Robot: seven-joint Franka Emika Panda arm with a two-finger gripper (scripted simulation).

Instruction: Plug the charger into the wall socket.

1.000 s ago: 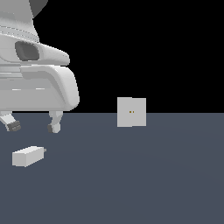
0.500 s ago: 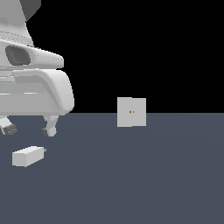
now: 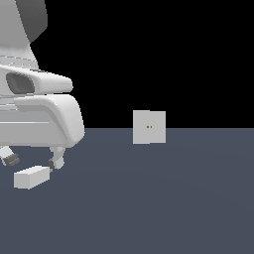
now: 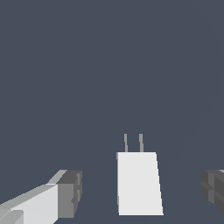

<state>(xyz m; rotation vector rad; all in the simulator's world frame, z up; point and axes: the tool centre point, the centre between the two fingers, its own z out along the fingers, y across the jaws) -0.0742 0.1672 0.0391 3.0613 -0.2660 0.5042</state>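
Hand [image 4: 141, 192] wide open, holding nothing, hovering right over the charger [image 4: 138, 183] on the floor [image 3: 173, 198]; wall socket [image 3: 149, 127] well apart.

Exterior view: low, near floor level, facing across the dark floor [image 3: 188, 198] to the socket [image 3: 149, 127] upright in the distance. Arm bulks close at the exterior view's left, cropped by the frame.

Wrist view: looks straight down from between the fingers [image 4: 65, 194], close to the floor.

Shared: charger [image 3: 31, 177] [image 4: 138, 183], the fingers above it, surrounding floor. Socket only in exterior view.
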